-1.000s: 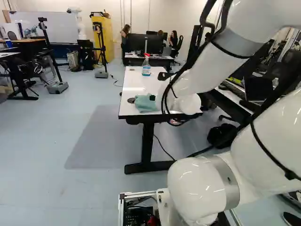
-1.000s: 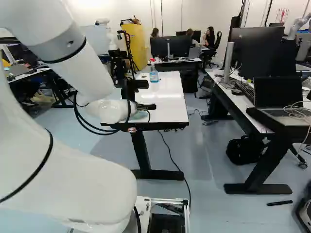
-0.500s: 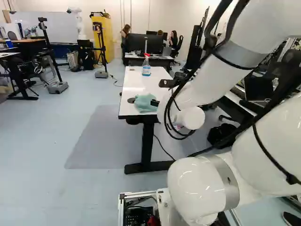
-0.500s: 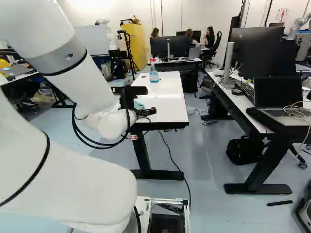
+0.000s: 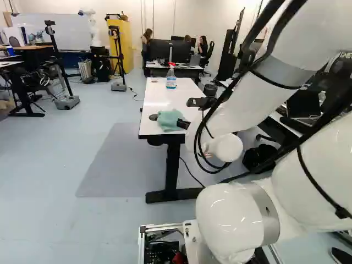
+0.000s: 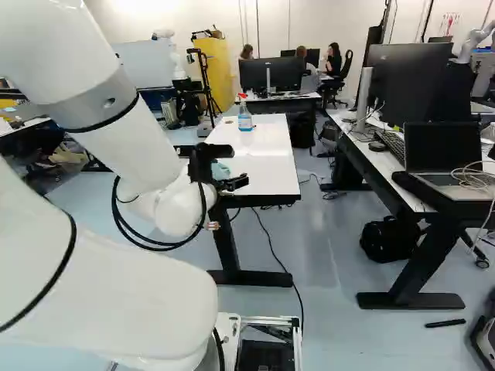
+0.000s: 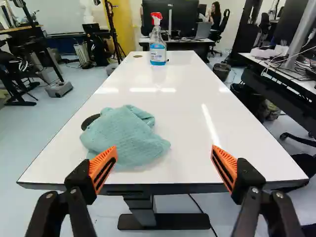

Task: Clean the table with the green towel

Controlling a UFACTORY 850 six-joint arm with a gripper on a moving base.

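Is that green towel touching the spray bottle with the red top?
Apart. The wrist view shows a bare stretch of white tabletop between the green towel and the spray bottle.

On the table [image 7: 192, 113], the towel [image 7: 126, 138] is placed near the front edge, beside a disc [image 7: 88, 121] — the spray bottle [image 7: 158, 47] is located behind, toward the far end.

Dark disc [image 7: 89, 121] part-hid; bhd towel [image 7: 124, 138]
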